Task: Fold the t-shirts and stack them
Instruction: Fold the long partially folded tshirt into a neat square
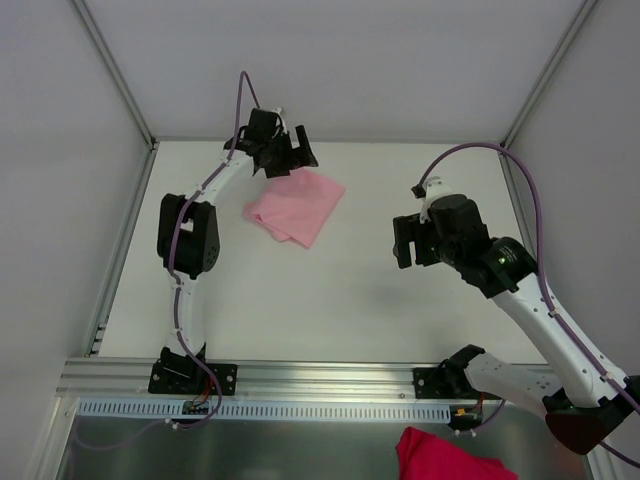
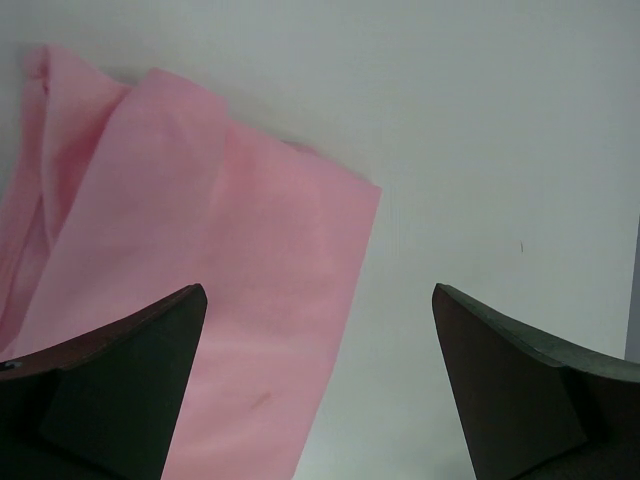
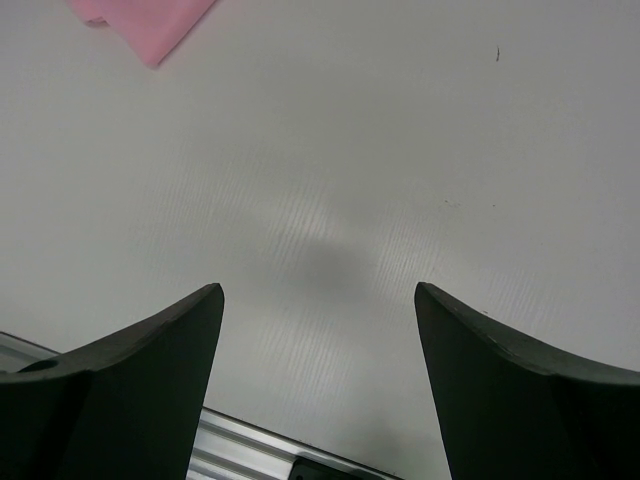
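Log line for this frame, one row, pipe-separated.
left gripper open, over folded t-shirt edge | right gripper open, over table, apart from t-shirt | magenta cloth at near edge

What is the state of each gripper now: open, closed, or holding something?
Left gripper: open, holding nothing, above the t-shirt.
Right gripper: open, holding nothing.

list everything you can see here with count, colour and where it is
t-shirt: 1, pale pink, folded, far-left part of the table
cloth: 1, deep pink, crumpled, below the near rail at right, partly cut off
table: 1, white, under both arms
rail: 1, silver, along the table's near edge
left gripper: 1, black, open, at the t-shirt's far corner
right gripper: 1, black, open, above bare table at right
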